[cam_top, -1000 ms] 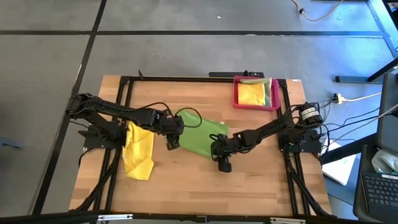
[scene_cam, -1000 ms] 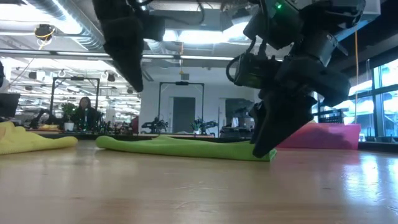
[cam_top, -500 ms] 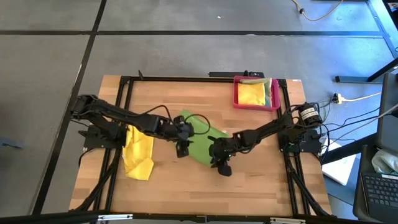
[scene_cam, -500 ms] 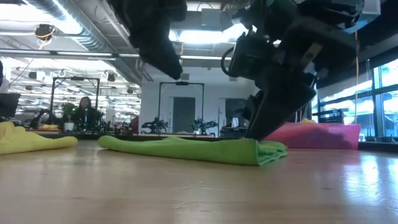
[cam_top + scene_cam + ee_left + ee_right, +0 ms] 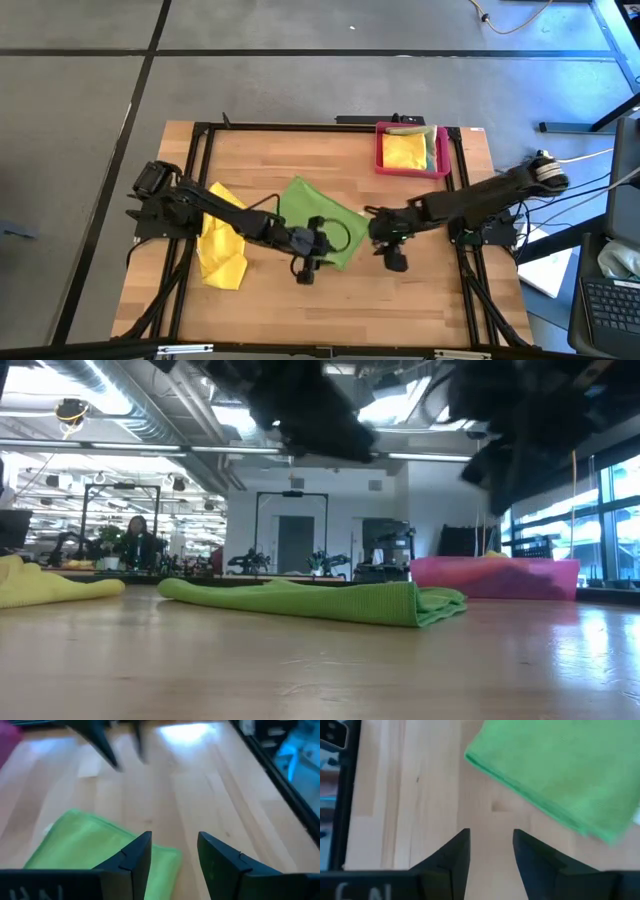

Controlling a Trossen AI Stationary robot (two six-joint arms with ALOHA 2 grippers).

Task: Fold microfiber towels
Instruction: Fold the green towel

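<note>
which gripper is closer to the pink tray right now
Right. The right gripper hangs open over bare wood just past the green towel's edge, below the pink tray in the high view. The left gripper, also open, sits farther off at the towel's near edge.

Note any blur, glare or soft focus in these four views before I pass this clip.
Low view: both arms overhead are smeared dark shapes, while the green towel stays crisp. Left wrist view: glare whitens the far table and everything looks soft. Right wrist view: soft focus. High view: evenly lit, sharp.
</note>
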